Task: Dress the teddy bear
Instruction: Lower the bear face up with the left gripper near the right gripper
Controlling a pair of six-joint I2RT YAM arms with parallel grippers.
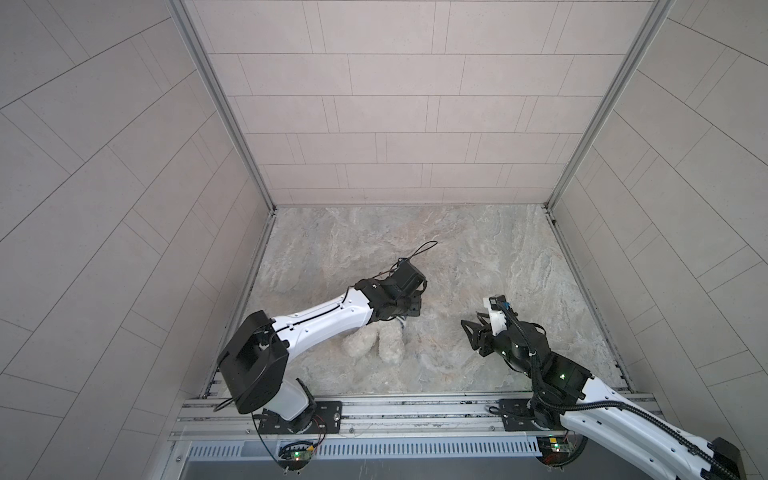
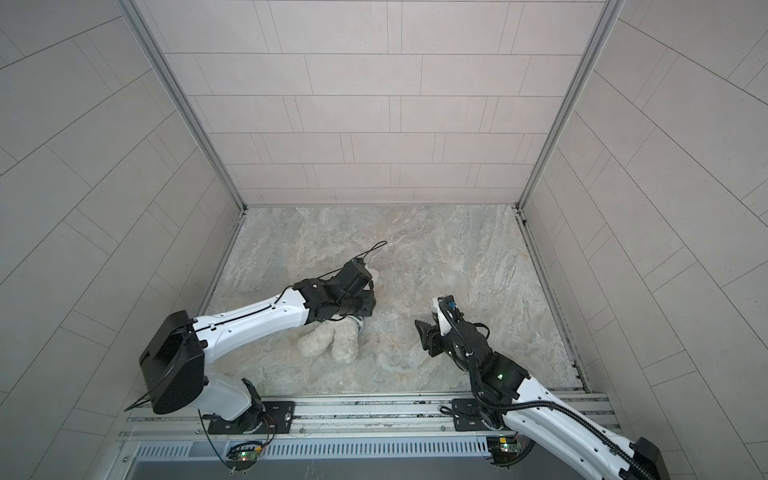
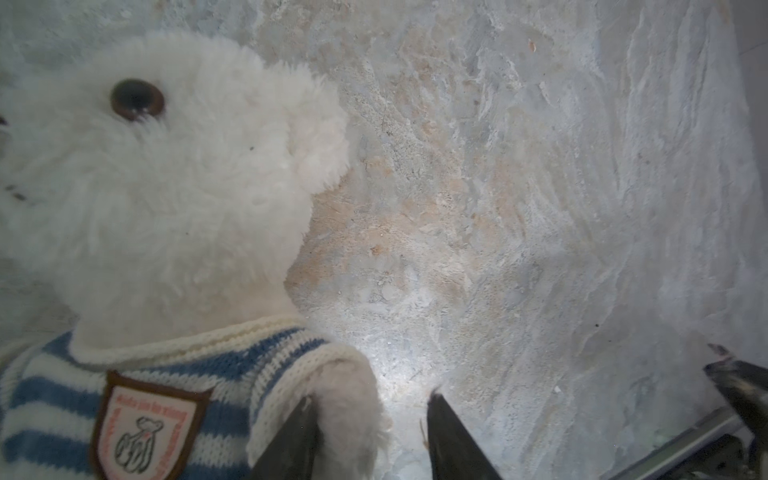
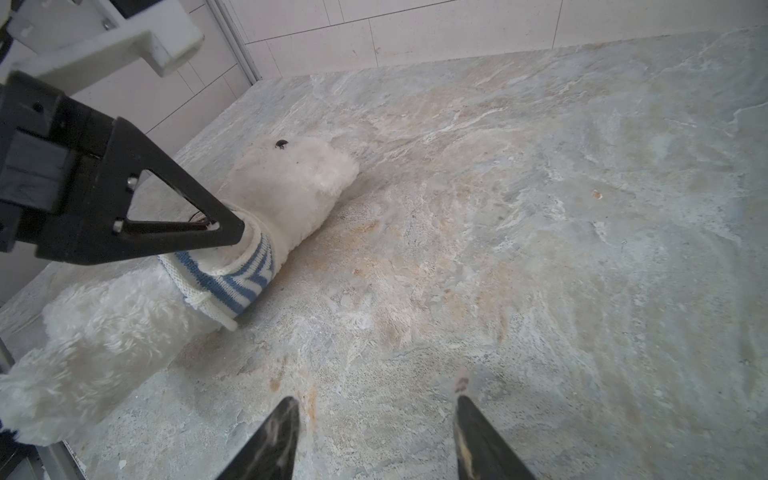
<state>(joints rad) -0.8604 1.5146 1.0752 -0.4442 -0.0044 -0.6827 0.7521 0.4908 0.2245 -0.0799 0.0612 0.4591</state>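
The teddy bear (image 3: 166,187) is white and fluffy. It lies on its back on the stone table with a blue-and-white striped shirt (image 3: 54,395) on its chest. Both top views show only its legs (image 1: 374,343) (image 2: 328,343), because my left arm covers the rest. My left gripper (image 3: 370,399) is open with the bear's arm (image 3: 349,390) between the jaws. One finger rests against the sleeve edge, and the other stands clear of the arm. In the right wrist view a left finger (image 4: 187,224) lies over the shirt (image 4: 232,274). My right gripper (image 4: 376,401) (image 1: 471,328) is open and empty, off to the bear's right.
The stone-patterned table (image 1: 415,249) is boxed in by tiled walls (image 1: 395,104) at the back and both sides. A metal rail (image 1: 415,409) runs along the front edge, where both arm bases stand. A cable loop (image 1: 426,247) sticks up from the left wrist.
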